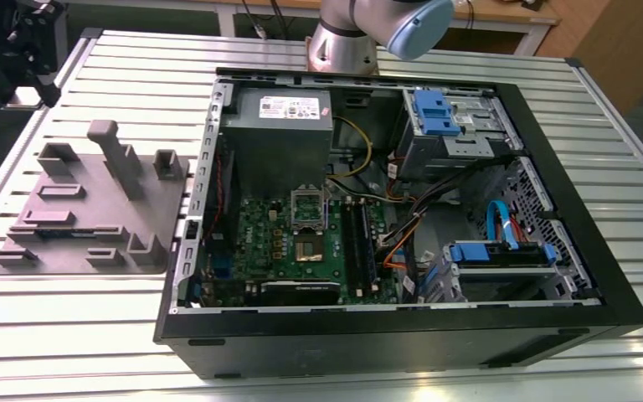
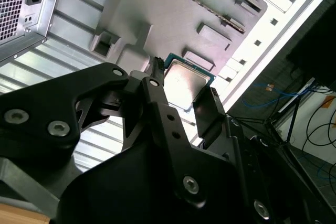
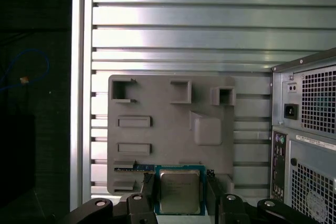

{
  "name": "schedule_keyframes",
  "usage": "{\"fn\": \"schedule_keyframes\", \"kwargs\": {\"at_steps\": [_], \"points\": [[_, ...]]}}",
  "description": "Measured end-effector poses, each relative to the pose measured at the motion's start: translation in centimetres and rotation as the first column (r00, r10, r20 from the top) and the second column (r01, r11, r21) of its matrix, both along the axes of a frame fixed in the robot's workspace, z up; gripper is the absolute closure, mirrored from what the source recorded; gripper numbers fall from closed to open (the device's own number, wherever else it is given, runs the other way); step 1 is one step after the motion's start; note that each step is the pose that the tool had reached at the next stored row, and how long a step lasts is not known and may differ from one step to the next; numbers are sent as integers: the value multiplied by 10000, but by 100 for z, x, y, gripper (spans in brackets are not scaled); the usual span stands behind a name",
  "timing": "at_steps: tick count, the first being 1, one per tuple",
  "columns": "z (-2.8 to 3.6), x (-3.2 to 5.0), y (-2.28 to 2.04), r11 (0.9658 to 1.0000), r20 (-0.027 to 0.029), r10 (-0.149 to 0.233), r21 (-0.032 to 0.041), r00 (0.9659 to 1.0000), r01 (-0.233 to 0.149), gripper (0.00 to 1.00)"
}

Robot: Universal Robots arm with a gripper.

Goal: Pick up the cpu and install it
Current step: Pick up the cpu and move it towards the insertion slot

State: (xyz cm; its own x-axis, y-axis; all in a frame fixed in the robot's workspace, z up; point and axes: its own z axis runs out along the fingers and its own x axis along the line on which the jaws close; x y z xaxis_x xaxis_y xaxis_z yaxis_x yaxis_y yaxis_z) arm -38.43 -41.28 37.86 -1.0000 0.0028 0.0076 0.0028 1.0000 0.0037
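Gripper [image 3: 180, 195] is sitting closest to the lens in both wrist views, black linkage and two fingers [image 3: 148, 191] framing the cpu [image 3: 179, 190]. Fingers are clamping the cpu by two opposite edges, so the tool is grasping it, not released. The second wrist view is showing the same grip [image 2: 184, 97]: cpu [image 2: 185, 83] is sitting flat between the pads [image 2: 209, 111], silver lid facing the camera and green board edge peeking out around it.

The cpu is hanging in the air over the grey tray [image 3: 173, 114], clear of its surface as far as I can tell. The tray is lying on the slatted metal table [image 3: 184, 24], and a green strip [image 3: 131, 167] is sitting in one of its slots near the cpu. The rear of the PC case [image 3: 315, 129] is standing just beside the tray, with its vents and power inlet facing the first wrist camera.

The exterior view is showing the arm [image 1: 350, 38] rising behind the open case [image 1: 411, 335]. The tray [image 1: 76, 188] is lying on the exterior view's left of the case, near it but not touching. Inside the case, the green motherboard [image 1: 265, 234] is lying flat with the socket [image 1: 309, 248] near its middle, and the grey power supply [image 1: 282, 126] is sitting beyond it.
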Motion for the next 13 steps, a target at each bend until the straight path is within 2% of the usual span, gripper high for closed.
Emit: {"fn": "schedule_keyframes", "kwargs": {"at_steps": [6, 13], "points": [[0, 5, 0, 10000, 0, 0, 0, 10000, 0, 53], [1, 56, 0, 10000, -1, 0, -1, 10000, 0, 53]]}}
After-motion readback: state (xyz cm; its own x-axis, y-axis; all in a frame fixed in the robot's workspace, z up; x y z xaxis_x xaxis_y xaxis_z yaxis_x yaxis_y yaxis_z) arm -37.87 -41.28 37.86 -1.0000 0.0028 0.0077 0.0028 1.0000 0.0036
